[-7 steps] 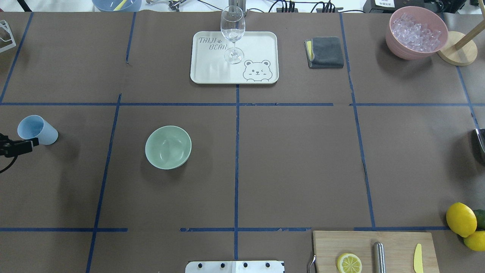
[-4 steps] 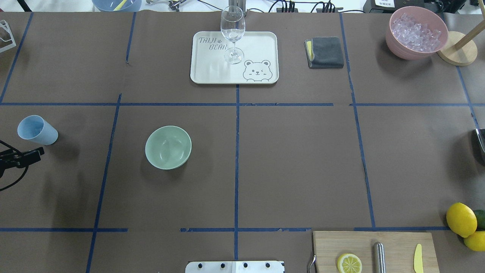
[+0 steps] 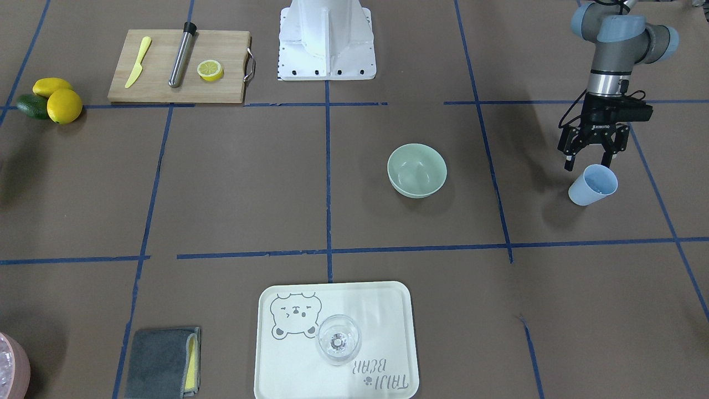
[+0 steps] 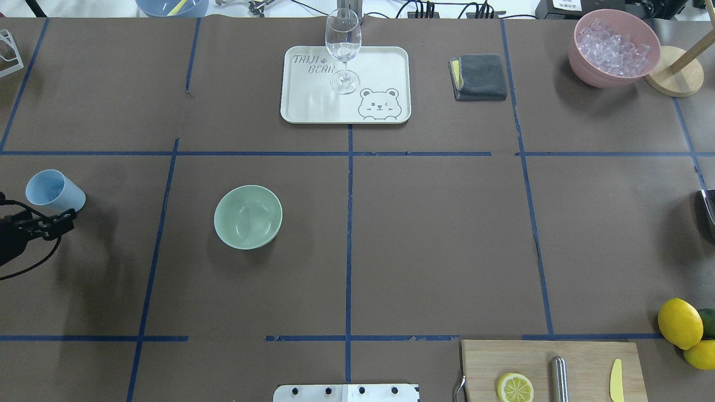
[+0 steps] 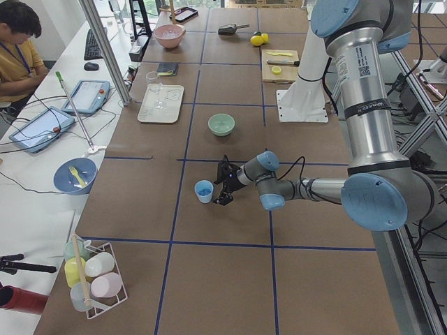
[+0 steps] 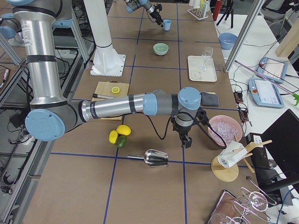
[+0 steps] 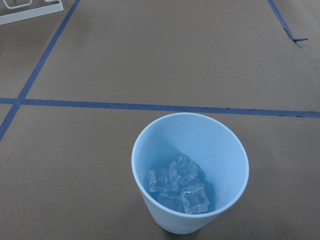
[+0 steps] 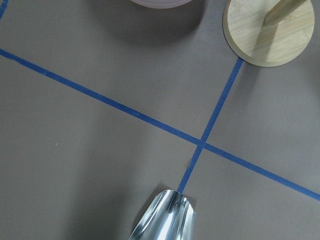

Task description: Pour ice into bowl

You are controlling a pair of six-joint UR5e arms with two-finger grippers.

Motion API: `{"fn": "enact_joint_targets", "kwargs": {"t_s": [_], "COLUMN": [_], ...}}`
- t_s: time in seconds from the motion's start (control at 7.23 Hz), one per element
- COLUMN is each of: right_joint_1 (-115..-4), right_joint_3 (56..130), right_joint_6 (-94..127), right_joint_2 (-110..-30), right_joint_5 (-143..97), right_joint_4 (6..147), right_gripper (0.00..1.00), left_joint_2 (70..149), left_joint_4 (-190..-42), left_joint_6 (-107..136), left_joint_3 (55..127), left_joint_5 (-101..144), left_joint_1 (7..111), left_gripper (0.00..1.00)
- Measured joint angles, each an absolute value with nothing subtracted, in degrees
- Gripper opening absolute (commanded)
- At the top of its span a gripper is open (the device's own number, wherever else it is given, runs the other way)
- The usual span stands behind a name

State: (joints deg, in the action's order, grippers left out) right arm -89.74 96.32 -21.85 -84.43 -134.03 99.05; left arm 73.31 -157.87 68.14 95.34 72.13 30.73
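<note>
Brown table point(image 3: 221, 194), blue tape grid. Left arm point(image 3: 609, 61) comes down at upper right of the front view. Bowl point(image 3: 416, 170) stands upright right of centre, well apart from cup point(image 3: 592, 185) at far right. Left gripper point(image 3: 588, 164) hangs just behind the cup, fingers spread, gripping nothing. Right gripper point(image 6: 186, 140), lower centre of the right-side view: spread. Ice point(image 7: 180, 187) lies in the cup's bottom.

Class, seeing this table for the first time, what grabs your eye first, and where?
A blue cup holding ice cubes stands far left on the table, the open left gripper beside it. An empty green bowl sits nearer the middle, and a pink tub of clear chunks sits in the far right corner.
</note>
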Motion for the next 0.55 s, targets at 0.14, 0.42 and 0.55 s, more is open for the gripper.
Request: {"fn": "enact_joint_targets", "kwargs": {"t_s": [0.14, 0.42, 0.55], "right_joint_1": [-89.74, -89.74, -89.74], "right_joint_3": [96.32, 96.33, 96.32], "right_joint_6": [-21.82, -21.57, -21.5], "right_joint_2": [-84.46, -84.46, -84.46], "right_joint_5": [-134.03, -134.05, -134.09], "right_joint_4": [99.05, 99.05, 99.05], "right_gripper": [1.0, 1.0, 1.0], "left_joint_2": [74.04, 74.99, 75.73], "left_joint_4": [-158.09, -160.29, -161.35], "left_joint_6": [66.88, 62.04, 60.93], "left_joint_3": [94.66, 93.37, 92.04], "left_joint_5": [72.05, 72.06, 72.07], "left_joint_1": [30.71, 30.86, 31.11], "left_gripper": [0.92, 0.91, 0.91]}}
